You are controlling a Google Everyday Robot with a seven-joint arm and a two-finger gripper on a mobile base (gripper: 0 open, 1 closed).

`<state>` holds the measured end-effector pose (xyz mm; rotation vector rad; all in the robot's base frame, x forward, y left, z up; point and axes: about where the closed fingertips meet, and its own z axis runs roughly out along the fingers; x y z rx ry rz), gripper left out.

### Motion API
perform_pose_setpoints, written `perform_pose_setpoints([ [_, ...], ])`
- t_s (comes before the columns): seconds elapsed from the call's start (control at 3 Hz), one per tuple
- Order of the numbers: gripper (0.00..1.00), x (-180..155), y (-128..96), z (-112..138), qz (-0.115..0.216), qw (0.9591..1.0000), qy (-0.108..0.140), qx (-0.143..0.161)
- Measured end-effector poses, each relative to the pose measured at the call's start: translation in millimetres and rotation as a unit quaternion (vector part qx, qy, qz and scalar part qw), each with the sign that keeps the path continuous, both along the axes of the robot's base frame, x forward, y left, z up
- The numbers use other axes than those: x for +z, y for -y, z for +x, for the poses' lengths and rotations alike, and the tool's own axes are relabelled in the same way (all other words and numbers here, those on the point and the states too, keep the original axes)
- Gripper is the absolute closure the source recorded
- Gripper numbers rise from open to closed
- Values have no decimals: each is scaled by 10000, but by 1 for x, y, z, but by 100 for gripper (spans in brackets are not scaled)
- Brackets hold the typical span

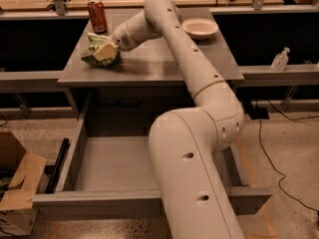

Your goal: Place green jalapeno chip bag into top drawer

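The green jalapeno chip bag (92, 55) lies crumpled on the left part of the grey table (164, 63). My gripper (104, 52) is down on the bag, its pale fingers pressed into the bag's right side. The arm reaches across the table from the lower right. The top drawer (107, 168) stands pulled out below the table's front edge, with a flat grey bottom; the arm hides its right part.
A red soda can (97, 15) stands upright just behind the bag. A white bowl (200, 28) sits at the table's back right. A cardboard box (15, 183) is on the floor left of the drawer. A clear bottle (280, 59) stands on the right ledge.
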<state>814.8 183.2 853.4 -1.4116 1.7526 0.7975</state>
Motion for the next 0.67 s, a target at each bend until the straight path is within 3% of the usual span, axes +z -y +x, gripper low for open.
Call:
perform_pose_setpoints([
  [0.67,100,10,10,-9,-13,9999,-58,-119],
])
